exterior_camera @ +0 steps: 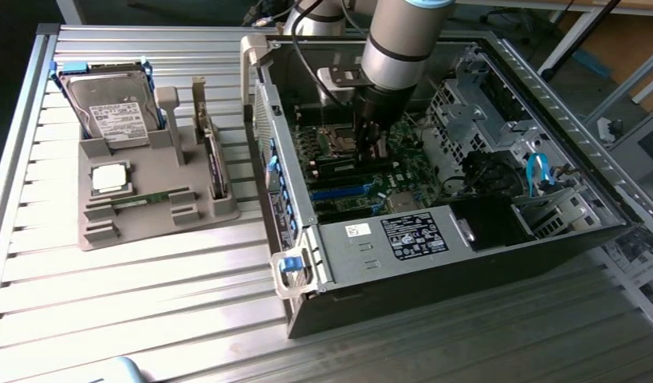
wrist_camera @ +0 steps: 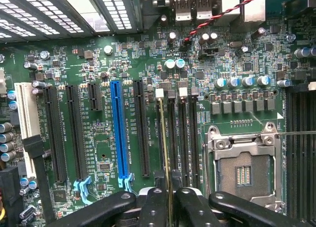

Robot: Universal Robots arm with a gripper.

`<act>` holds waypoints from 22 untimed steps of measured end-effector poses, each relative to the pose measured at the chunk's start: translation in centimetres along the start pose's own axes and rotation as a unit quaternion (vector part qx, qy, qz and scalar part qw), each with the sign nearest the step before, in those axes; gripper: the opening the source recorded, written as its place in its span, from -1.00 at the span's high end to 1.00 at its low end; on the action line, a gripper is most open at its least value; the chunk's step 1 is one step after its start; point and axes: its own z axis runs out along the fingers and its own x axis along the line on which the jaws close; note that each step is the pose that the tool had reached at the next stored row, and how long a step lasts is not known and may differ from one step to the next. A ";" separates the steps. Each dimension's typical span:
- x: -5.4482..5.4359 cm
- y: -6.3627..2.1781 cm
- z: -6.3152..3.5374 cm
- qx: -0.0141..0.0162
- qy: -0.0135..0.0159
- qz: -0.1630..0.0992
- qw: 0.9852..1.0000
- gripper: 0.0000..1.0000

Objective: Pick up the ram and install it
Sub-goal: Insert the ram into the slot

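Low in the middle of the wrist view, the gripper (wrist_camera: 169, 202) is clenched on the ram (wrist_camera: 164, 148), its two black fingers (wrist_camera: 154, 207) pressing the stick from either side with only its thin edge between them. From that grip the ram runs up the frame as a narrow yellowish-green line, seen edge-on, so its chips cannot be made out. It stands in one of the dark memory slots (wrist_camera: 177, 138) of the green motherboard (wrist_camera: 98, 64), with white latch tabs at the slots' far end, near the frame's centre. A blue expansion slot (wrist_camera: 118, 133) lies further toward the frame's left, and the open metal processor socket (wrist_camera: 244, 170) sits at the lower right.

In the exterior view, the arm (exterior_camera: 395, 48) reaches down from the upper middle of the frame into the open computer case (exterior_camera: 433, 239), its gripper (exterior_camera: 367, 132) low over the board; the ram itself is too small to tell there. At the left of that frame a grey holder tray (exterior_camera: 145, 215) on the slatted table (exterior_camera: 145, 319) carries a hard drive (exterior_camera: 113, 108), a square silver processor chip (exterior_camera: 108, 177) and another green stick (exterior_camera: 145, 199).
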 end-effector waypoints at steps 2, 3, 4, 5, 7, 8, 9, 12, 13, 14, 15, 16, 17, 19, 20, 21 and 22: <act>0.0 0.00 -0.01 0.000 0.000 0.000 1.000 0.73; 0.0 0.00 -0.02 0.000 0.000 0.000 1.000 0.73; 0.0 0.00 -0.01 0.000 0.000 0.000 1.000 0.73; 0.0 0.00 -0.02 0.000 0.000 0.000 1.000 0.73; 0.0 0.00 -0.02 0.000 0.000 0.000 1.000 0.73; 0.0 0.00 -0.02 0.000 0.000 0.001 1.000 0.73; 0.0 0.00 -0.02 0.000 0.000 0.001 1.000 0.73; 0.0 0.00 -0.02 0.000 0.000 0.001 1.000 0.73; 0.1 0.00 -0.02 0.000 0.000 0.001 1.000 0.73; 0.1 0.00 -0.02 0.000 0.000 0.001 1.000 0.73; 0.1 0.00 -0.02 0.000 0.000 0.001 1.000 0.73; 0.2 -0.01 -0.02 0.000 0.000 0.001 1.000 0.73; 0.2 -0.01 -0.02 0.000 0.000 0.002 1.000 0.73; 0.2 -0.01 -0.02 0.000 0.000 0.002 1.000 0.73; 0.2 -0.01 -0.02 0.000 0.000 0.002 1.000 0.73; 0.2 -0.01 -0.02 0.000 0.000 0.002 1.000 0.73; 0.2 -0.01 -0.02 0.000 0.000 0.002 1.000 0.73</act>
